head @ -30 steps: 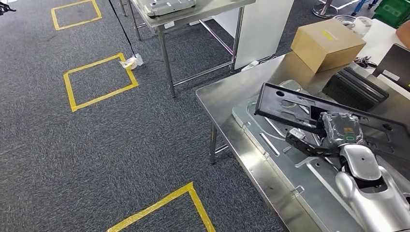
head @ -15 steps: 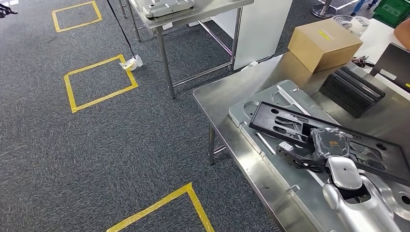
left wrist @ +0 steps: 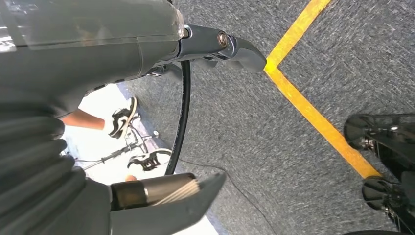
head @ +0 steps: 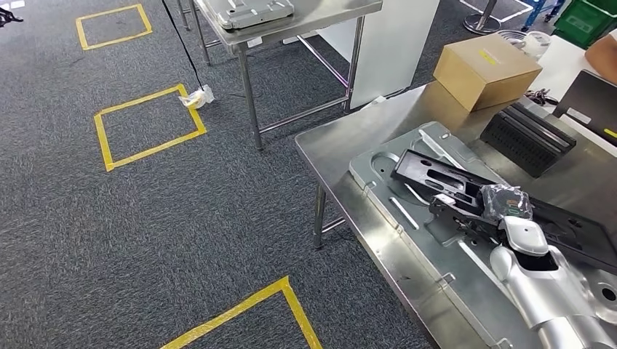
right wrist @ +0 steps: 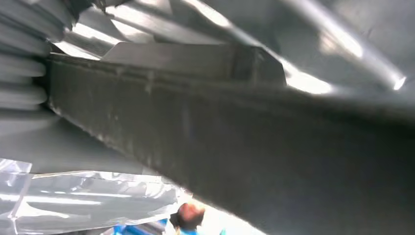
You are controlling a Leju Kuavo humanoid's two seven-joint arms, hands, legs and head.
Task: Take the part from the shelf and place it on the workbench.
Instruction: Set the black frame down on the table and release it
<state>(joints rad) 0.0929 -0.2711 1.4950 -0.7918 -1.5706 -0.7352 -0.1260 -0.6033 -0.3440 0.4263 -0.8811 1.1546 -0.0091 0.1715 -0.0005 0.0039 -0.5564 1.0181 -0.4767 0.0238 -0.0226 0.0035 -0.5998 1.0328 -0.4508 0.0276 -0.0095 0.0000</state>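
The part is a long flat black plastic frame (head: 436,174). It lies low across a stamped silver panel (head: 378,171) on the steel workbench (head: 335,145). My right hand (head: 466,212) grips the frame near its middle, dark fingers over its near edge. In the right wrist view the frame's dark edge (right wrist: 244,147) runs close in front of the camera, with shiny metal behind it. My left hand (left wrist: 161,122) hangs over the carpet, thumb and fingers apart, holding nothing.
On the workbench's far side sit a cardboard box (head: 486,69) and a black ribbed block (head: 525,138). A second steel table (head: 305,22) carries a grey metal panel (head: 255,11). Yellow tape squares (head: 149,123) mark the carpet. A person's arm (head: 604,54) shows at the far right.
My right hand has brought the black frame down from a raised tilt to lie low on the silver panel. The view has shifted slightly.
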